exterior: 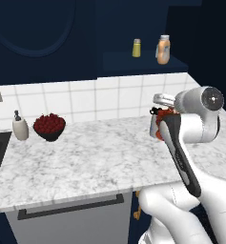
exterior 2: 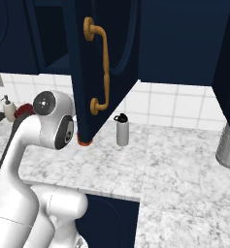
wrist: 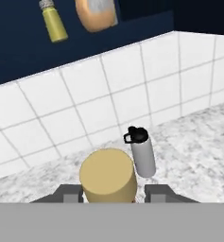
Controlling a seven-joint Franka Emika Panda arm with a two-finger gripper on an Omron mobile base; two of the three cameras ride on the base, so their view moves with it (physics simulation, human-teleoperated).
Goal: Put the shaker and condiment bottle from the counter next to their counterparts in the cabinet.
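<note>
1. The two dark fingers (wrist: 111,194) of the white arm stand on either side of the tan stopper of the squat deep-red condiment bottle (wrist: 107,176); each tip sits close against the stopper's side, though actual contact cannot be made out.
2. In the left base view the red bottle (exterior: 160,125) shows at the end of the arm, standing on the white-and-grey marbled desk (exterior: 86,157).
3. Just beyond the fingers and slightly to their right, a grey shaker with a black top (wrist: 142,151) stands upright on the desk, near the white tiled wall.
4. Far above the fingers, on the flat dark shelf of the navy blue cabinet (exterior: 143,62), stand a small yellow shaker with a silvery-grey cap (exterior: 137,48) and a pale orange bottle with a grey cap (exterior: 163,50), side by side but apart.
5. Well to the fingers' left on the desk sit a dark bowl of red fruit (exterior: 49,127) and a cream soap dispenser (exterior: 20,126).
</note>
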